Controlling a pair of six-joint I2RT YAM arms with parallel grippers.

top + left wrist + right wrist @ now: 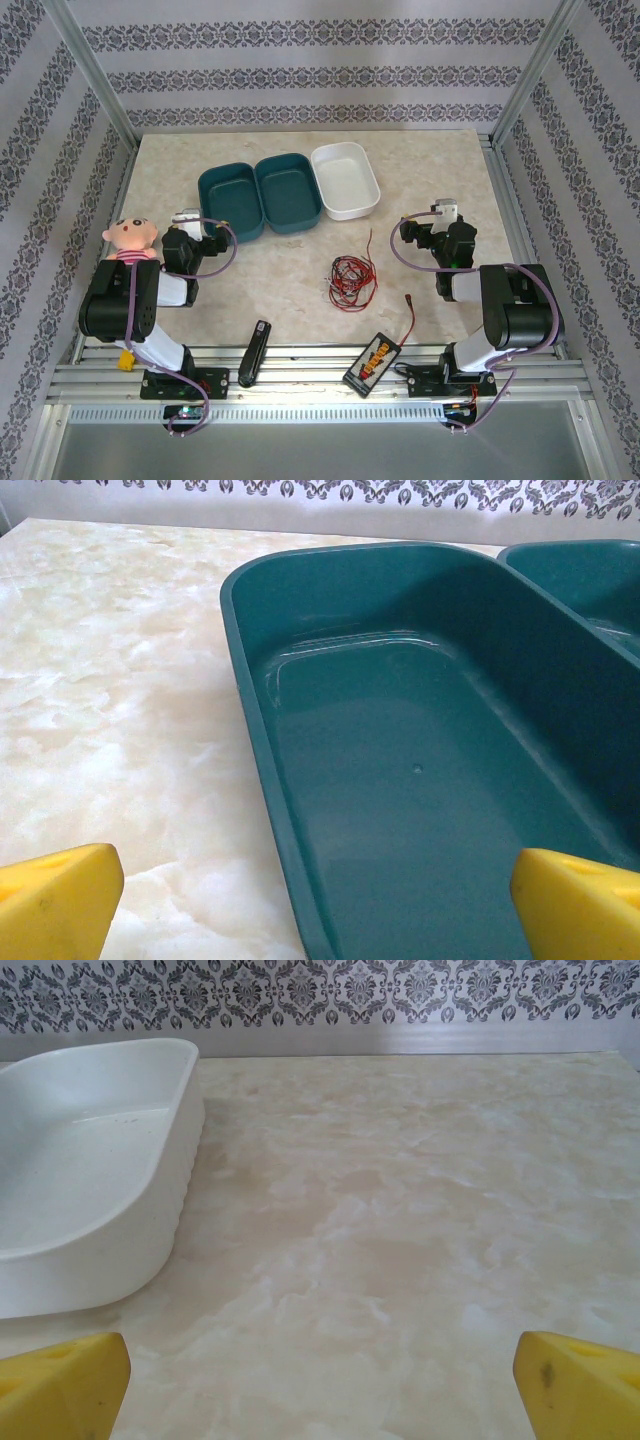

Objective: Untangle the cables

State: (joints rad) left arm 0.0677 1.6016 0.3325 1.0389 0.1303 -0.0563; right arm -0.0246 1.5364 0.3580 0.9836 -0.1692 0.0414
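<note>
The cables [350, 279] lie as one small tangle of thin red and black wire on the marble table, a little right of centre; one red strand trails up from it. I cannot make out a white wire. My left gripper [195, 222] hovers at the left, well apart from the tangle, beside the near end of a teal tray. In the left wrist view its yellow fingertips [60, 900] stand wide apart, the gripper [320, 910] open and empty. My right gripper [432, 218] hangs to the right of the tangle. It is open too [320, 1385], over bare marble.
Two teal trays [232, 200] [288, 192] and a white tray [346, 180] stand side by side at the back. A doll [132, 238] sits at the left edge. A black bar [254, 352] and a black-and-yellow box [372, 362] with a short red lead [410, 310] lie near the front.
</note>
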